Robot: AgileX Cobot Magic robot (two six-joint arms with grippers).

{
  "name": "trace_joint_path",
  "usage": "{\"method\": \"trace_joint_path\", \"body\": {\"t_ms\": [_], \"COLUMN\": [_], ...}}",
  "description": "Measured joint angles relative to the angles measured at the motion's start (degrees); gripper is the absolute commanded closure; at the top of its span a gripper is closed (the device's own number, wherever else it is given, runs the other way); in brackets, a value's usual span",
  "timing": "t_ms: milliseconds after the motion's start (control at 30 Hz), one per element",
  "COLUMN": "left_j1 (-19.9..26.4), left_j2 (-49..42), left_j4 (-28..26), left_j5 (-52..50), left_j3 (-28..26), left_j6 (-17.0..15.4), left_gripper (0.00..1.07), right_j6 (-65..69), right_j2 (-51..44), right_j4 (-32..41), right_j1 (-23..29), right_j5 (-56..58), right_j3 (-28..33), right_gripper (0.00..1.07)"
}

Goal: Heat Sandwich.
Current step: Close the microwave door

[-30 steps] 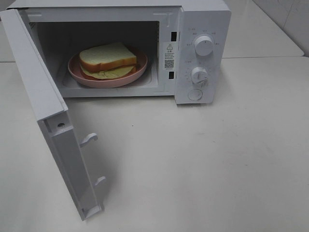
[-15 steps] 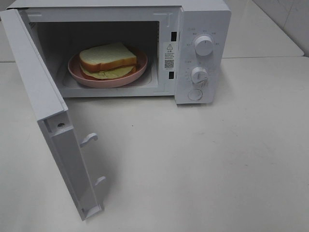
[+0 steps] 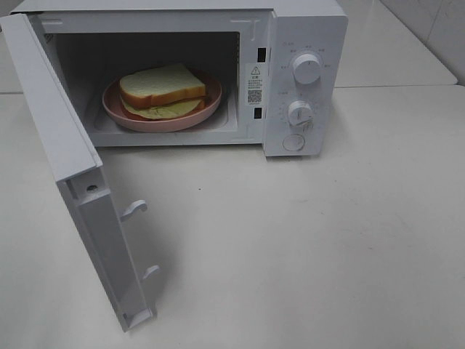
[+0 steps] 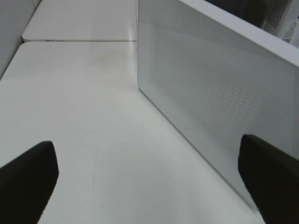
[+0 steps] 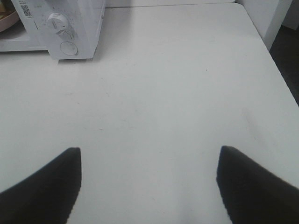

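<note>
The sandwich (image 3: 161,87), white bread with a tan crust and a yellow-green layer, lies on a pink round plate (image 3: 211,106) inside the white microwave (image 3: 305,29). The microwave door (image 3: 69,156) hangs wide open toward the front left. Neither arm shows in the high view. My left gripper (image 4: 149,179) is open just outside the door's outer face (image 4: 210,93), nothing between its dark fingertips (image 4: 28,179). My right gripper (image 5: 148,182) is open and empty above the bare table, well in front of the microwave's knob panel (image 5: 60,23).
The control panel carries two knobs (image 3: 306,69) and a round button (image 3: 293,142). The white table (image 3: 327,240) stretches in front and to the right of the microwave, with its right edge (image 5: 271,60) seen in the right wrist view. A second tabletop (image 4: 79,21) adjoins behind.
</note>
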Motion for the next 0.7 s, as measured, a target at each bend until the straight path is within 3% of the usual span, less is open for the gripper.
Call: {"method": "trace_joint_path", "body": {"t_ms": [167, 267, 333, 367, 433, 467, 500, 567, 700], "left_j1": [0.0, 0.0, 0.0, 0.0, 0.0, 0.0, 0.0, 0.0, 0.0], "left_j2": [5.4, 10.6, 13.2, 14.6, 17.4, 17.4, 20.1, 22.7, 27.5], "left_j4": [2.1, 3.8, 4.1, 4.2, 4.5, 4.5, 4.6, 4.6, 4.6], "left_j5": [-4.5, -8.7, -10.4, -11.1, -12.7, -12.7, -14.7, -16.8, -23.9], "left_j3": [-0.2, -0.2, -0.2, -0.2, -0.2, -0.2, -0.2, -0.2, 0.5], "left_j6": [0.0, 0.0, 0.0, 0.0, 0.0, 0.0, 0.0, 0.0, 0.0], "left_gripper": [0.25, 0.48, 0.53, 0.66, 0.78, 0.78, 0.91, 1.05, 1.06], "right_j6": [0.0, 0.0, 0.0, 0.0, 0.0, 0.0, 0.0, 0.0, 0.0], "right_j2": [0.0, 0.0, 0.0, 0.0, 0.0, 0.0, 0.0, 0.0, 0.0], "right_j4": [0.0, 0.0, 0.0, 0.0, 0.0, 0.0, 0.0, 0.0, 0.0], "right_j1": [0.0, 0.0, 0.0, 0.0, 0.0, 0.0, 0.0, 0.0, 0.0], "right_j5": [0.0, 0.0, 0.0, 0.0, 0.0, 0.0, 0.0, 0.0, 0.0], "right_j3": [0.0, 0.0, 0.0, 0.0, 0.0, 0.0, 0.0, 0.0, 0.0], "right_gripper": [0.31, 0.31, 0.31, 0.31, 0.31, 0.31, 0.31, 0.31, 0.31]}}
